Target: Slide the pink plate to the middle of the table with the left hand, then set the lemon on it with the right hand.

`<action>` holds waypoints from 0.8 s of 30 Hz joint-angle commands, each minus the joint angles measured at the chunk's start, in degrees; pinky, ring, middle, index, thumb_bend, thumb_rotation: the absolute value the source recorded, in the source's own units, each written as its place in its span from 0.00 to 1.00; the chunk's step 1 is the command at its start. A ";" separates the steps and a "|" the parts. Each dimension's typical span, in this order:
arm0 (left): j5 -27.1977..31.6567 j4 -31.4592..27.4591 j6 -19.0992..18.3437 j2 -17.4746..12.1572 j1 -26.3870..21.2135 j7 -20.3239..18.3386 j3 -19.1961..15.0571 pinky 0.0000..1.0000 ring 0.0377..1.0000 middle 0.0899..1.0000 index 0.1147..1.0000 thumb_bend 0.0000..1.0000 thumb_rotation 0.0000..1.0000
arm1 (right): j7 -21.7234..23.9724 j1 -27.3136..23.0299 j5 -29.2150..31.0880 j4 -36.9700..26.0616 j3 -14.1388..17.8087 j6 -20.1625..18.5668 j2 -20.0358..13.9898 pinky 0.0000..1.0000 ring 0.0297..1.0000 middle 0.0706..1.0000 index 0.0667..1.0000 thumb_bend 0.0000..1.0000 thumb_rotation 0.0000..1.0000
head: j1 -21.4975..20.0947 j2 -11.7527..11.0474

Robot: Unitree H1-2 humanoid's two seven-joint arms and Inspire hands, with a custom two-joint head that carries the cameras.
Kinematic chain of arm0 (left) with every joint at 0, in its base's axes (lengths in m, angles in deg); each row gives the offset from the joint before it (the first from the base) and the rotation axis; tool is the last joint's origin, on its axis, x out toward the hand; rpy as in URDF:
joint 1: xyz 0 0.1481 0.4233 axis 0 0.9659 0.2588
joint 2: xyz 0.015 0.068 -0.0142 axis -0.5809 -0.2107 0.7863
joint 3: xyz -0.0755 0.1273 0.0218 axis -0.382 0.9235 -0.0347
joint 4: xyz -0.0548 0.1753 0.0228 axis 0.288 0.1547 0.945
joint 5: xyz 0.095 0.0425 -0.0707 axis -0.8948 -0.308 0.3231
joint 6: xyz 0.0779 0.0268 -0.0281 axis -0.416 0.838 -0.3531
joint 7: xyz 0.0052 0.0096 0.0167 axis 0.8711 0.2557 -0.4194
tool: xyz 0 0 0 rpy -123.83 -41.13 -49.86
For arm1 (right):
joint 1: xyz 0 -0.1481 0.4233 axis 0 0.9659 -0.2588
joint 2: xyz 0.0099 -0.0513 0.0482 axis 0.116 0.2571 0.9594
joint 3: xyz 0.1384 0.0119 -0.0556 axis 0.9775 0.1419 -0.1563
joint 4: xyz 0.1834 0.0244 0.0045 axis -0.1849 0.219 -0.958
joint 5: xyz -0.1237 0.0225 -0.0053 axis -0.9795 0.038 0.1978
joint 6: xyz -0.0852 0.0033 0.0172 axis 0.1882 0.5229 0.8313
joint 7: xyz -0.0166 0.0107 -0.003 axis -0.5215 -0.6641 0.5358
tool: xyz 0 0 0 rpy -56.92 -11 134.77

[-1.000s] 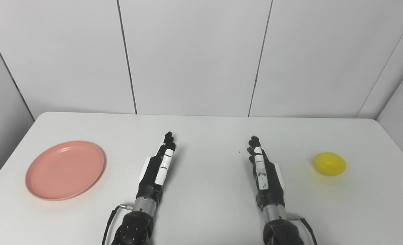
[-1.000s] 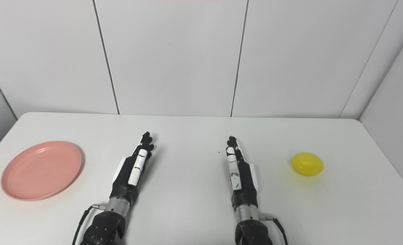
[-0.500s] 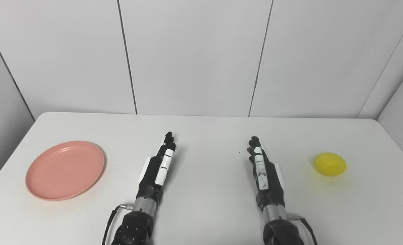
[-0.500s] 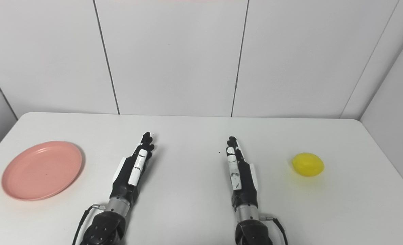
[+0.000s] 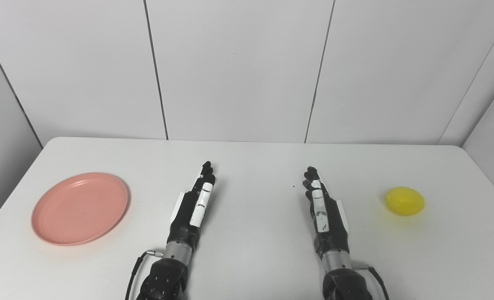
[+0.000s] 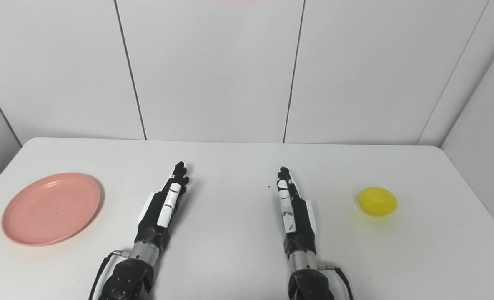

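Observation:
A round pink plate [image 5: 80, 207] lies flat on the left part of the white table [image 5: 255, 166], with nothing on it. A yellow lemon [image 5: 404, 201] rests on the table at the right. My left hand [image 5: 193, 206] lies flat near the middle, fingers stretched forward, open and holding nothing, well to the right of the plate. My right hand [image 5: 324, 211] lies the same way, open, a hand's width left of the lemon and apart from it.
White wall panels [image 5: 238, 66] rise just behind the table's far edge. The table's left and right edges run close to the plate and the lemon. A tiny dark speck [image 5: 293, 186] sits between the hands.

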 commanded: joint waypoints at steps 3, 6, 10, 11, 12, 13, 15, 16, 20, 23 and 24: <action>0.48 0.58 -0.54 0.36 -0.48 -0.97 0.38 1.00 0.98 1.00 1.00 0.51 1.00 | -0.07 -1.35 -0.99 -1.05 -0.14 1.30 0.11 1.00 0.94 0.94 0.92 0.75 1.00 | 0.04 -0.13; 0.33 0.50 -0.67 0.32 -0.47 -0.98 0.45 1.00 0.98 1.00 1.00 0.53 1.00 | -0.05 -1.29 -0.94 -1.27 -0.06 1.15 0.26 1.00 0.94 0.94 0.93 0.74 1.00 | 0.00 -0.12; 0.28 0.27 -0.85 0.30 -0.41 -1.00 0.48 1.00 0.98 1.00 1.00 0.52 1.00 | 0.19 -1.22 -0.62 -1.32 0.05 1.00 0.32 1.00 0.95 0.94 0.93 0.75 1.00 | 0.03 -0.11; 0.31 0.27 -0.82 0.31 -0.40 -1.00 0.47 1.00 0.98 1.00 1.00 0.51 1.00 | 0.22 -1.20 -0.61 -1.33 0.04 0.99 0.31 1.00 0.95 0.94 0.93 0.75 1.00 | 0.03 -0.08; 0.29 0.25 -0.83 0.30 -0.39 -0.99 0.46 1.00 0.98 1.00 1.00 0.51 1.00 | 0.20 -1.18 -0.65 -1.36 0.03 0.96 0.33 1.00 0.95 0.94 0.93 0.75 1.00 | 0.04 -0.07; 0.23 0.22 -0.87 0.28 -0.38 -0.96 0.47 1.00 0.98 1.00 1.00 0.51 1.00 | 0.13 -1.17 -0.70 -1.34 0.03 1.00 0.36 1.00 0.95 0.94 0.93 0.75 1.00 | 0.05 -0.07; 0.67 0.19 -1.05 0.28 -0.38 -1.31 0.41 1.00 0.98 1.00 1.00 0.52 1.00 | 0.12 -1.14 -0.67 -1.40 0.03 1.02 0.42 1.00 0.94 0.94 0.93 0.76 1.00 | 0.00 -0.09; 0.68 0.24 -0.95 0.29 -0.39 -1.30 0.40 1.00 0.98 1.00 1.00 0.52 1.00 | 0.19 -1.15 -0.62 -1.32 0.02 1.15 0.39 1.00 0.94 0.94 0.93 0.76 1.00 | 0.01 -0.09; 0.09 0.22 -0.87 0.27 -0.39 -0.83 0.50 1.00 0.97 1.00 1.00 0.52 1.00 | 0.30 -1.11 -0.65 -1.36 -0.05 1.04 0.31 1.00 0.95 0.94 0.93 0.75 1.00 | 0.02 -0.06; 0.30 0.12 -0.97 0.33 -0.36 -0.93 0.45 1.00 0.97 1.00 1.00 0.51 1.00 | 0.30 -1.09 -0.70 -1.30 -0.06 1.17 0.26 1.00 0.95 0.94 0.93 0.75 1.00 | 0.07 -0.08; 0.53 0.10 -0.88 0.33 -0.34 -1.12 0.43 1.00 0.98 1.00 1.00 0.51 1.00 | 0.32 -1.08 -0.71 -1.33 -0.07 1.20 0.24 1.00 0.95 0.94 0.93 0.75 1.00 | 0.05 -0.07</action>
